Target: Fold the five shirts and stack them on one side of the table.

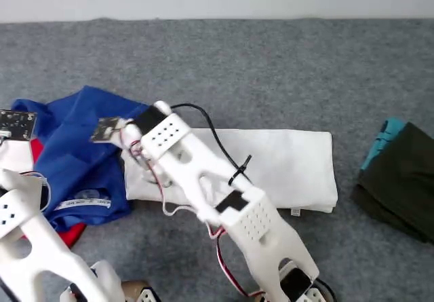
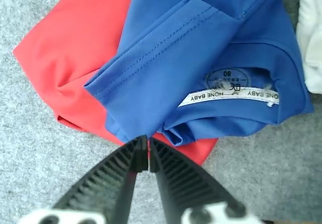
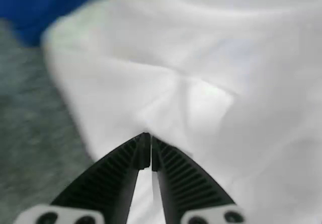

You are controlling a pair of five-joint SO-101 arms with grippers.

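Centrally in the high view, a white shirt (image 1: 285, 159) lies folded into a long rectangle on the grey table (image 1: 271, 64). The right arm (image 1: 203, 173) rises from the lower middle of the frame and slants up-left across the shirt's left end. In its wrist view the right gripper (image 3: 146, 153) has its jaws pressed together on a raised pucker of the white shirt (image 3: 201, 58), with creases running away from the tips. The blue shirt (image 3: 50, 2) shows as a strip in the upper left corner there.

At the left of the high view the blue shirt (image 1: 74, 153) is spread loosely over a red shirt (image 1: 64, 234), and its right edge touches the white one. The left arm (image 1: 27, 241) stands in the lower left corner.

In the left wrist view the left gripper (image 2: 145, 153) is closed, its tips hovering above a sleeve corner of the blue shirt (image 2: 201, 43), where that sleeve overlaps the red shirt (image 2: 80, 48) (whether any cloth is caught between the jaws I cannot tell).

At the right edge of the high view a dark shirt (image 1: 400, 186) lies folded, with a teal cloth (image 1: 383, 139) showing beside it, well apart from the white shirt.
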